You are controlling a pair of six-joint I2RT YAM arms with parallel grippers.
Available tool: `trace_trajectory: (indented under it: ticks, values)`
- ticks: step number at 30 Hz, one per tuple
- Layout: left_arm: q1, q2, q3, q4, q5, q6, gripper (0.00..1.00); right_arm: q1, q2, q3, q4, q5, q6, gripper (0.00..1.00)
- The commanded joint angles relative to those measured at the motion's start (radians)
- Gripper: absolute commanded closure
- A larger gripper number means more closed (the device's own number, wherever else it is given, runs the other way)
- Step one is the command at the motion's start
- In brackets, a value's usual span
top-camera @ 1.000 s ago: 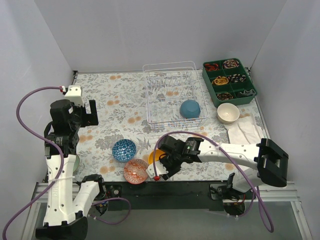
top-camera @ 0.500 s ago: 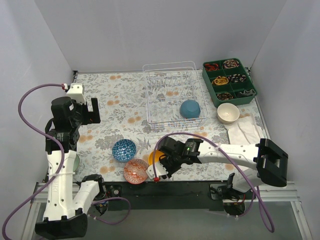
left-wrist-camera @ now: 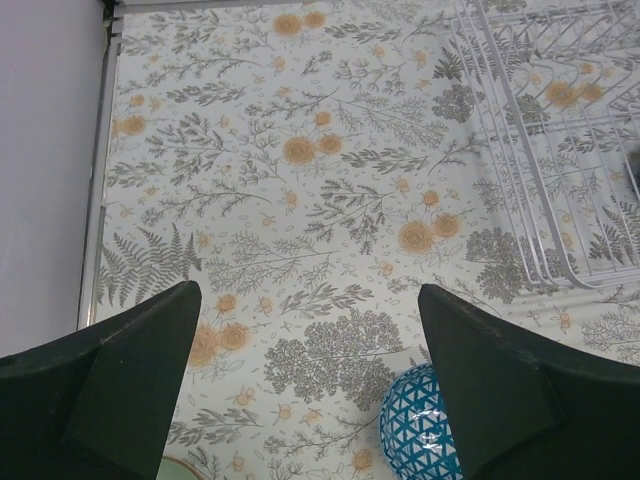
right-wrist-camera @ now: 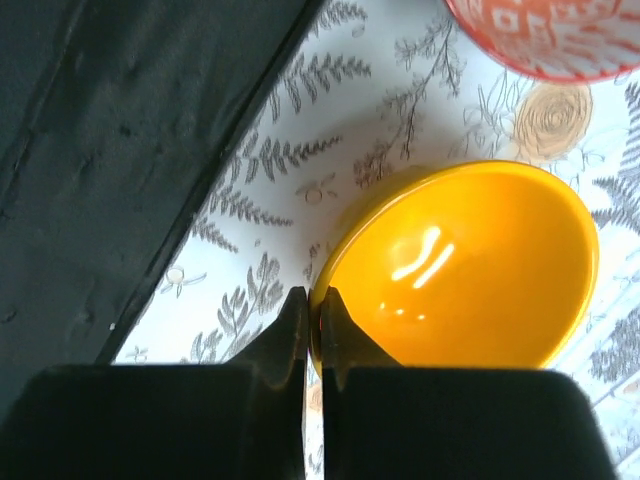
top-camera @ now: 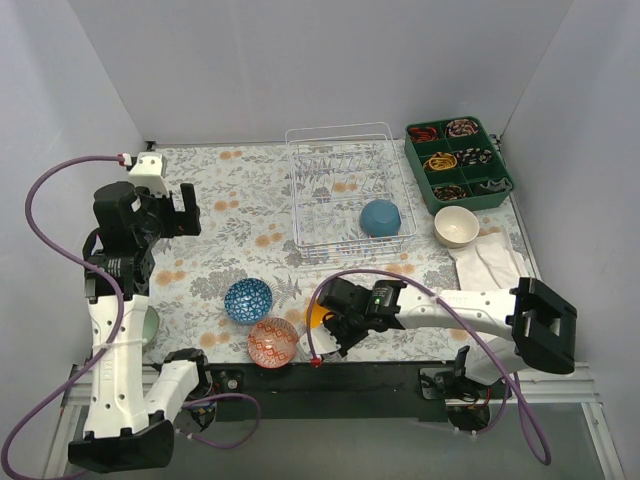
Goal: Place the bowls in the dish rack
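Orange-yellow bowl [right-wrist-camera: 470, 270] first: right jaws are pinched tight on its rim, down at the bottom centre of the top view. Whether it's clear of the counter [top-camera: 230, 190] is hard to say. Red-and-white bowl [top-camera: 272, 341] sits just left of it, with the blue-patterned bowl [top-camera: 248, 299] above that. Left jaws are spread wide, gripping nothing, high over the flowered counter at left. Upper middle, the dish rack [top-camera: 338, 130] holds the plain blue bowl [top-camera: 381, 217]. The cream bowl [top-camera: 456, 226] sits just right of the rack.
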Motion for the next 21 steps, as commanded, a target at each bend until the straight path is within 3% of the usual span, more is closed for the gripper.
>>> trace_trajectory:
  ticks: [1,5,9,11,15,16,18,19,21]
  values:
    - [0.004,0.006,0.07,0.048,0.109,0.031,0.1,-0.006,-0.072,0.133,-0.107,0.059,0.064,0.99]
    - [0.003,0.085,0.186,0.069,0.251,0.046,0.16,-0.126,-0.095,0.393,-0.263,-0.05,0.224,0.99]
    - [0.001,0.261,0.293,0.111,0.376,0.062,0.23,-0.385,-0.084,0.533,-0.287,-0.237,0.269,0.99]
    - [-0.014,0.329,0.346,0.131,0.408,0.059,0.27,-0.457,-0.049,0.581,-0.284,-0.355,0.286,0.99]
    - [-0.148,0.516,0.511,0.132,0.347,0.097,0.48,-0.635,0.049,0.712,-0.237,-0.568,0.38,0.99]
    - [-0.17,0.573,0.524,0.135,0.341,0.117,0.68,-0.661,0.088,0.723,-0.221,-0.656,0.407,0.99]
    - [-0.23,0.613,0.535,0.149,0.333,0.166,0.85,-0.736,0.134,0.762,-0.187,-0.753,0.471,0.99]
    - [-0.252,0.65,0.533,0.154,0.33,0.183,1.0,-0.759,0.187,0.769,-0.18,-0.836,0.49,0.99]
    - [-0.299,0.679,0.519,0.178,0.331,0.21,1.0,-0.833,0.24,0.782,-0.166,-0.919,0.546,0.99]
